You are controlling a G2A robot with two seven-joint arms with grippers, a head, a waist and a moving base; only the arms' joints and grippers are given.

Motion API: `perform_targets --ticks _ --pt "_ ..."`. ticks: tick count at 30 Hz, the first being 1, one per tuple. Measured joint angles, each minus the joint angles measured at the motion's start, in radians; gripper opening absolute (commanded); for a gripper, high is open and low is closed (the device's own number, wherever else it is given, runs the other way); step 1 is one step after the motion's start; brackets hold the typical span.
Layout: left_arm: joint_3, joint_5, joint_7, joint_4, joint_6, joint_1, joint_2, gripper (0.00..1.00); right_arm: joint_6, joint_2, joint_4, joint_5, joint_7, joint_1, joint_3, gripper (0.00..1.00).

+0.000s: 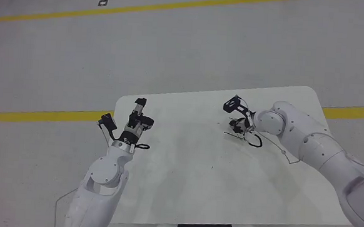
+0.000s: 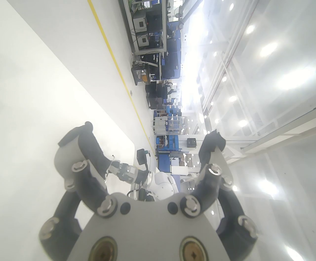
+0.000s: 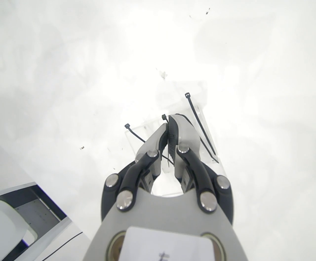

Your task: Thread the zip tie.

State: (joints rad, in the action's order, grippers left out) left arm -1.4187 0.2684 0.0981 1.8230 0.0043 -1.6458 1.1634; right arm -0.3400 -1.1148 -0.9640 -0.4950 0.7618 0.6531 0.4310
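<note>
- Zip tie (image 3: 164, 116) is clamped in the shut right tool (image 3: 168, 128), lying lengthwise along it, head poking past the tip.
- Left tool (image 2: 149, 131), spread wide, sits well apart from it.

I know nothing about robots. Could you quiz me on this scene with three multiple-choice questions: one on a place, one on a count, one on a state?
1. Where is the right gripper?
A. At the clear plastic tray on the white table.
B. Above the grey floor.
C. Inside a cardboard box.

2. How many thin black plastic zip ties does the right wrist view show?
A. One.
B. Three.
C. Six.

3. What state is the left gripper in?
A. Shut on a zip tie.
B. Open, holding nothing.
C. Shut on the tray.

Answers:
1 A: the tray's clear walls show by its fingers.
2 B: one is pinched in the right gripper, and one lies at each side.
3 B: its fingers stand wide apart, with nothing between them.
</note>
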Motion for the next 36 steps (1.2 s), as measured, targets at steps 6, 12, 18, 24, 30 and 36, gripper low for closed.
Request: perform_targets --ticks 6,12,18,24,30,36 --pt "0.000 0.000 0.000 0.000 0.000 0.000 0.000 1.00 0.000 0.001 0.000 0.007 -0.008 -0.006 -0.009 0.00" --pt "0.000 0.000 0.000 0.000 0.000 0.000 0.000 1.00 0.000 0.018 -0.029 0.008 -0.021 -0.004 0.005 0.00" --pt "0.000 0.000 0.000 0.000 0.000 0.000 0.000 1.00 0.000 0.055 -0.096 0.013 -0.027 0.015 0.043 0.00" --pt "0.000 0.000 0.000 0.000 0.000 0.000 0.000 1.00 0.000 0.109 -0.200 0.053 -0.054 0.058 0.118 0.00" --pt "0.000 0.000 0.000 0.000 0.000 0.000 0.000 1.00 0.000 0.188 -0.378 0.118 -0.092 0.141 0.216 0.00" --pt "0.000 0.000 0.000 0.000 0.000 0.000 0.000 1.00 0.000 0.261 -0.525 0.177 -0.103 0.210 0.262 0.00"
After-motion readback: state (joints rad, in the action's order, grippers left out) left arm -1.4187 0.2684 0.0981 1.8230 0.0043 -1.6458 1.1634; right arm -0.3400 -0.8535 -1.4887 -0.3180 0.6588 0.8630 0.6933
